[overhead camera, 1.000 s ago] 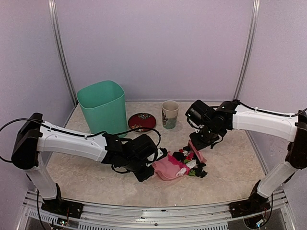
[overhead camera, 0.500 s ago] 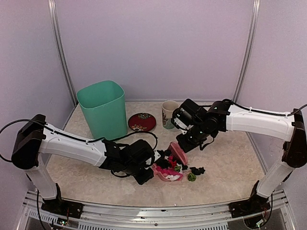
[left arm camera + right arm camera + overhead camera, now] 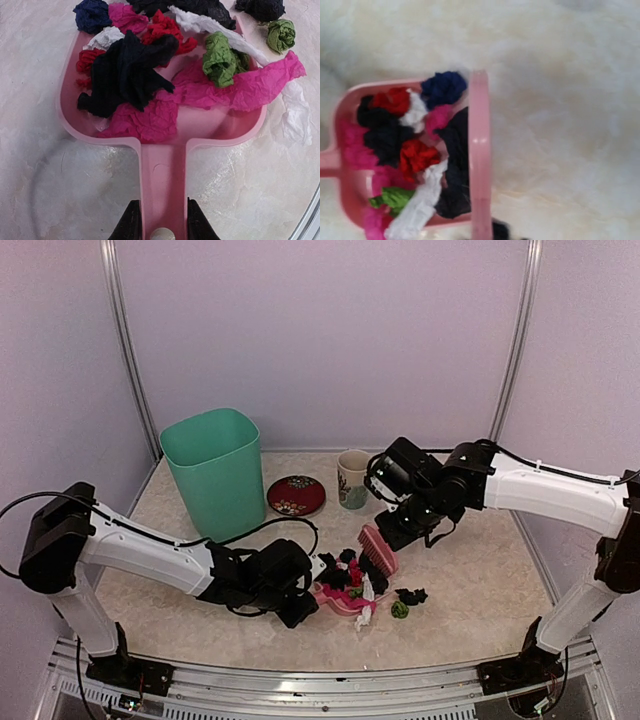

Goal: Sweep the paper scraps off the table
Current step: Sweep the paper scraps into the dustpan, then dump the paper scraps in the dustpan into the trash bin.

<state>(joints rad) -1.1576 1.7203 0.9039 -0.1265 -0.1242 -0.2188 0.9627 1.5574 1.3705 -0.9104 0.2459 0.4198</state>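
Pink comb-like plastic brush [image 3: 378, 548] swept toward 9 o'clock. Crumpled paper scraps [image 3: 130, 75] mostly heaped in pink plastic dustpan [image 3: 67, 112], strays at its 3 o'clock on beige mottled table [image 3: 480, 580]. Grips: left gripper [image 3: 160, 220] pinches dustpan handle, right gripper [image 3: 393, 537] clamps brush.

Dustpan [image 3: 340, 602] full of paper scraps [image 3: 343, 573] on the table [image 3: 470, 575], brush [image 3: 377, 548] at its mouth.

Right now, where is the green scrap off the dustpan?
Top view: the green scrap lies on the table right of the dustpan, beside a black scrap.
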